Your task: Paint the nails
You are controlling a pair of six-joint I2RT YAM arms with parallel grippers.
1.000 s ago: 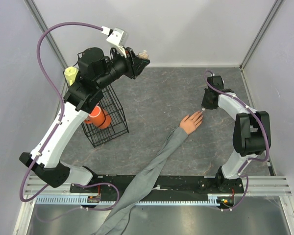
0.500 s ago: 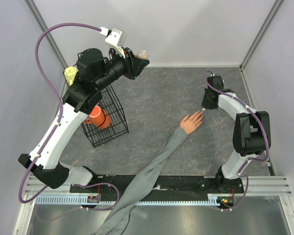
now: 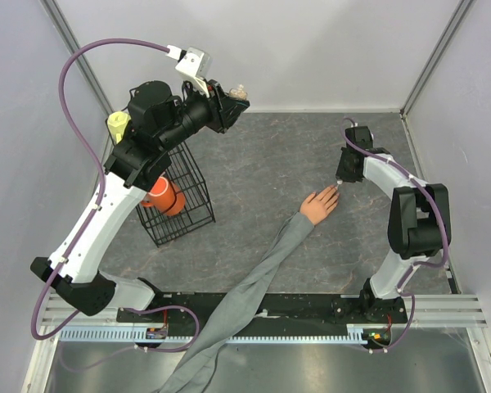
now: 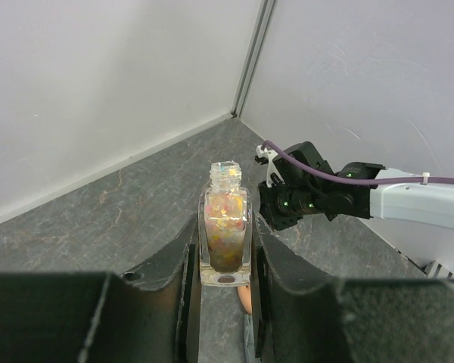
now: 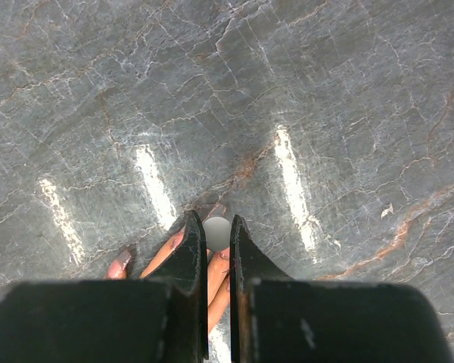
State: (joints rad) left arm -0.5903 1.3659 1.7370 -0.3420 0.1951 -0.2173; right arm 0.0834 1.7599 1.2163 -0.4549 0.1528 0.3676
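Gleaming veined tabletop (image 5: 325, 91) beneath the nails (image 5: 119, 265), pale walls (image 3: 311, 49)

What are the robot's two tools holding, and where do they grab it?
The left tool squeezes an open glittery polish bottle by its sides. The right tool pinches a small round grey piece by its sides.

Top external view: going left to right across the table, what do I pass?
Wire basket → left gripper holding the polish bottle → mannequin hand → right gripper holding the brush cap.
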